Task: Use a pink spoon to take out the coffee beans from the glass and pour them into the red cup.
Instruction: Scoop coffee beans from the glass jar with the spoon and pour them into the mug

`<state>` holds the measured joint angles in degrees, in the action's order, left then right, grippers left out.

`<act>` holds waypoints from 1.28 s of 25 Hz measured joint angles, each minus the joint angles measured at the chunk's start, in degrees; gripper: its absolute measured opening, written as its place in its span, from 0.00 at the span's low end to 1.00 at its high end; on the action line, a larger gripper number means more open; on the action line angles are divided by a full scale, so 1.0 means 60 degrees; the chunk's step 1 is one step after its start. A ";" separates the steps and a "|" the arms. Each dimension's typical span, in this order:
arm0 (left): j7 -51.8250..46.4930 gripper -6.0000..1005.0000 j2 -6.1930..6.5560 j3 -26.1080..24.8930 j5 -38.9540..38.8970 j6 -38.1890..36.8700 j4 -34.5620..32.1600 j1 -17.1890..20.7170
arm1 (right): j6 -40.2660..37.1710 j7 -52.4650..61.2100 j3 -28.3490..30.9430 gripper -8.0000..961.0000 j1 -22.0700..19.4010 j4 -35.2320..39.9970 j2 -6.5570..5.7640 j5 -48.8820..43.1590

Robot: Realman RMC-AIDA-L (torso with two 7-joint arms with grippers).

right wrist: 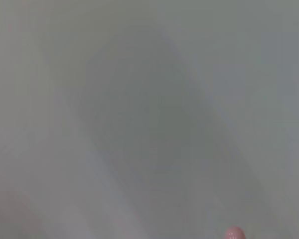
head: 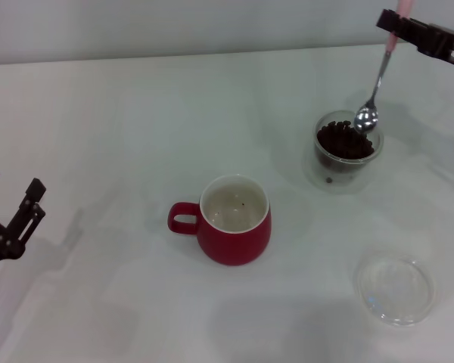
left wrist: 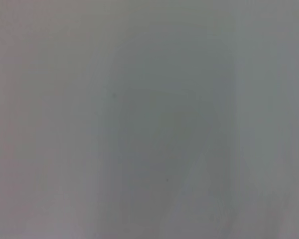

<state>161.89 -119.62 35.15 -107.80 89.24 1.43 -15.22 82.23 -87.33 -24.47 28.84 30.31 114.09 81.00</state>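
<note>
The clear glass [head: 346, 153] stands at the right of the table, heaped with dark coffee beans [head: 343, 141]. My right gripper [head: 397, 23] at the top right is shut on the pink spoon [head: 375, 87] by its pink handle. The spoon hangs down with its metal bowl just above the beans at the glass's far rim. The bowl looks empty. The red cup [head: 233, 220] stands in the middle, handle to the left, with one dark speck in its white inside. My left gripper [head: 13, 215] is open and parked at the left edge. The pink handle tip [right wrist: 234, 233] shows in the right wrist view.
A flat shallow clear dish [head: 395, 289] lies at the front right, near the table's edge. The white table [head: 121, 136] runs back to a pale wall. The left wrist view shows only bare table surface [left wrist: 149, 119].
</note>
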 joint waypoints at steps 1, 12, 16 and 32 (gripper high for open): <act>0.0001 0.70 0.0000 -0.0002 -0.0004 0.0002 -0.0009 -0.0002 | -0.0040 -0.0156 -0.0014 0.16 0.0037 0.0000 0.0039 0.0001; 0.0001 0.70 0.0028 -0.0028 -0.0039 0.0012 -0.0049 0.0002 | -0.0827 -0.2210 -0.0073 0.16 0.0180 -0.0486 0.0180 0.0097; 0.0001 0.70 0.0029 -0.0030 -0.0039 0.0012 -0.0061 -0.0032 | -0.1161 -0.2841 -0.0100 0.16 0.0195 -0.0781 0.0188 0.0358; 0.0000 0.70 0.0044 -0.0044 -0.0050 -0.0328 -0.0201 -0.0220 | -0.2361 -0.4227 -0.0044 0.15 0.0339 -0.1639 0.0205 0.0641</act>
<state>161.89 -119.35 34.89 -108.10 87.27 0.22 -16.54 68.06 -112.70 -24.74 30.88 20.48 115.31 84.85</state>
